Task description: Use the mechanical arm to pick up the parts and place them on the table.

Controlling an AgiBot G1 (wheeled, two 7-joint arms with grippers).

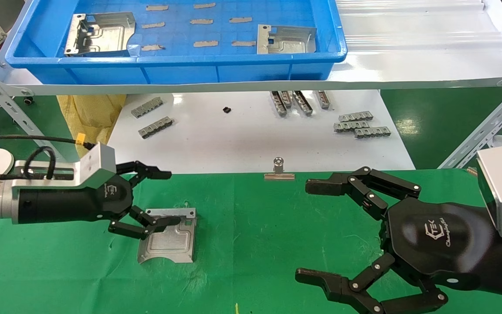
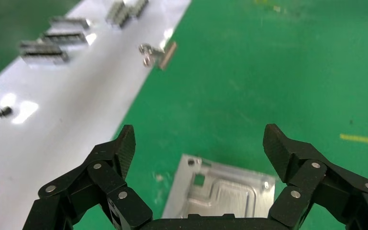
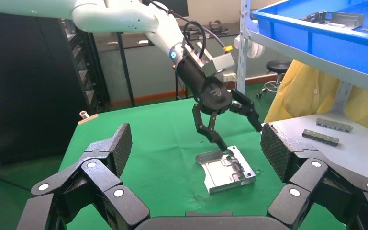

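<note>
One silver part (image 1: pixel 168 237) lies flat on the green table (image 1: pixel 255 226). My left gripper (image 1: pixel 166 198) is open over the part's far edge. Its lower fingertip (image 1: pixel 170 220) is well above the part. The left wrist view shows the part (image 2: pixel 225 191) on the cloth below the open left gripper (image 2: pixel 201 143), not between its fingers. Two more parts (image 1: pixel 100 32) (image 1: pixel 286 39) lie in the blue tray. My right gripper (image 1: pixel 312 231) is open and holds nothing, at the right over the cloth. From its wrist I see the part (image 3: pixel 225 167) and the left gripper (image 3: pixel 239 136).
The blue tray (image 1: pixel 177 59) sits on a raised shelf at the back. Below it, a white board (image 1: pixel 242 135) carries small grey slotted bars (image 1: pixel 360 124). A silver binder clip (image 1: pixel 279 170) holds the cloth's far edge. A metal shelf brace (image 1: pixel 486 126) slants at right.
</note>
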